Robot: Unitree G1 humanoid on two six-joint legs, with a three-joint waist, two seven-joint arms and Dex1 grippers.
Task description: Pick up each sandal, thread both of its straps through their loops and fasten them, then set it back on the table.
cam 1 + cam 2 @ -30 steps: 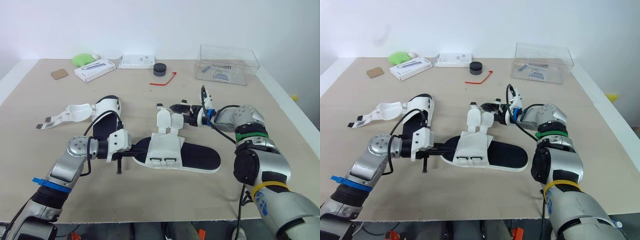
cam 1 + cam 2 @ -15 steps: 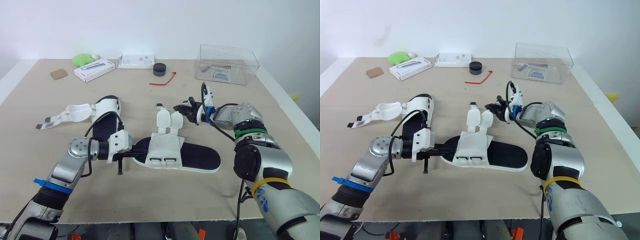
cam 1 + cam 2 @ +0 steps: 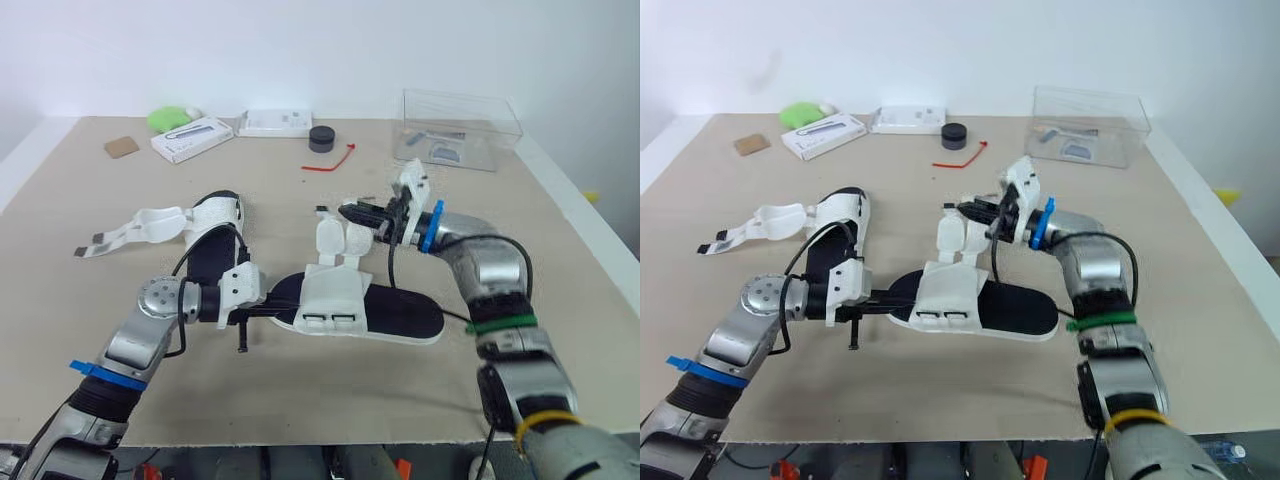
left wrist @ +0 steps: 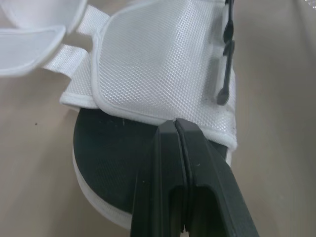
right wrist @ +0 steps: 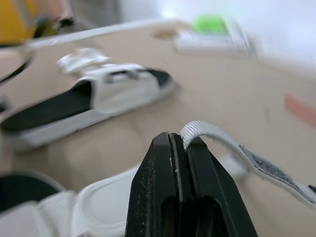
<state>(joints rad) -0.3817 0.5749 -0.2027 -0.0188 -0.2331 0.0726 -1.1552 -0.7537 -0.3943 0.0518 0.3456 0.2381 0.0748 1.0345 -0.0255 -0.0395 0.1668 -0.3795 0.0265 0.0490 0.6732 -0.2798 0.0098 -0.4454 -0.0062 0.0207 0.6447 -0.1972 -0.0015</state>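
While your left pincer [image 4: 176,126] is closed, its tips resting against the sole of the near sandal [image 3: 400,318] on the counter [image 3: 300,400], and your right pincer [image 5: 170,137] grips the strap [image 5: 217,140] by its tip, draw that strap taut and untwisted toward the loops [image 3: 322,322]; slack would likely snag.

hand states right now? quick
Left hand: closed, tips against the sandal, nothing visibly pinched.
Right hand: closed on a strap.
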